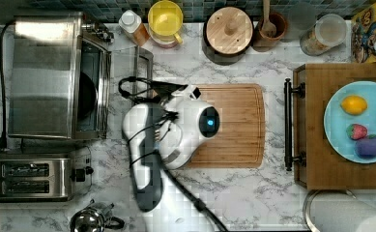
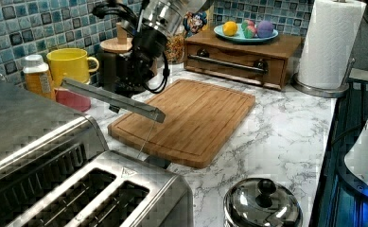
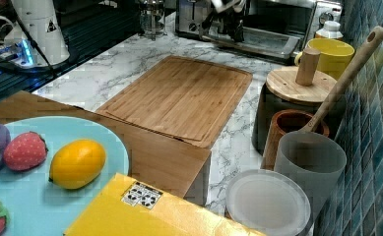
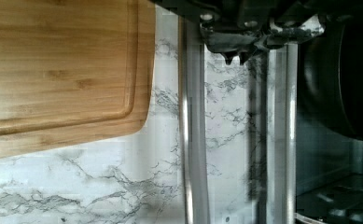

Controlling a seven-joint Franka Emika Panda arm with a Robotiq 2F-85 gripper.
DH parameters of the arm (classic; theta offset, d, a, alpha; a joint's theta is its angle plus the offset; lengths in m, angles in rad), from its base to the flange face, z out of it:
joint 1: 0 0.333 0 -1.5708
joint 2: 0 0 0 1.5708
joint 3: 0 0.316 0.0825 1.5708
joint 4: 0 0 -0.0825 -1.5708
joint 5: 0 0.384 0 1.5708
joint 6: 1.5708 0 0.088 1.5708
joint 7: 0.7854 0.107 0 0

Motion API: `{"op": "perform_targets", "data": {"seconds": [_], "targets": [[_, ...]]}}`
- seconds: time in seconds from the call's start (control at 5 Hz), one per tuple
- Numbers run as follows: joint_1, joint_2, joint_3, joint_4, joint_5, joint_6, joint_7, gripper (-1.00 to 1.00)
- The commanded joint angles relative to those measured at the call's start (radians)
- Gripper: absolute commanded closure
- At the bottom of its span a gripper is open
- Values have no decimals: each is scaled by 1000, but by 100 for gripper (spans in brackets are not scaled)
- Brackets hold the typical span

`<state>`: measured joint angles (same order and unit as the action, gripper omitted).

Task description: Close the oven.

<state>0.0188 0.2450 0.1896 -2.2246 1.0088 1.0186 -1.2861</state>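
— Closest to us in the wrist view is the gripper [image 4: 235, 56]. How do its fingers stand?

— We see the two dark tips drawn together with nothing between them. They hang above the gap between the handle [image 4: 193, 140] and the door's outer edge.

— And the oven [image 1: 45, 72] itself?

— We find it at the top view's left, a big steel box on the counter [image 1: 253, 193]. Its door is dropped down, about level, reaching out toward the board [image 1: 234, 125]. The dark inside lies open.

— Does the handle touch the board?

— No. We see a strip of marble between them in the wrist view; they are near, not touching.

— What of the arm [image 1: 185, 125]?

— We see its white body over the board's left end in the top view, bending toward the door.

— And around the oven?

— Just below it in the top view we see a toaster [image 1: 33, 176]. A yellow mug [image 1: 165, 19] stands beyond the door, against the tiled wall.
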Motion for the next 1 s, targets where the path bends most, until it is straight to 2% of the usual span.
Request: {"op": "perform_targets", "data": {"seconds": [0.2,0.4,0.6,1.0], "targets": [[250,-37,98,292,-551,24,624,100],[260,-53,71,371,-844,-80,923,100],[275,-69,56,417,-1038,-134,1099,100],[296,-114,48,421,-1139,-186,1211,100]]}}
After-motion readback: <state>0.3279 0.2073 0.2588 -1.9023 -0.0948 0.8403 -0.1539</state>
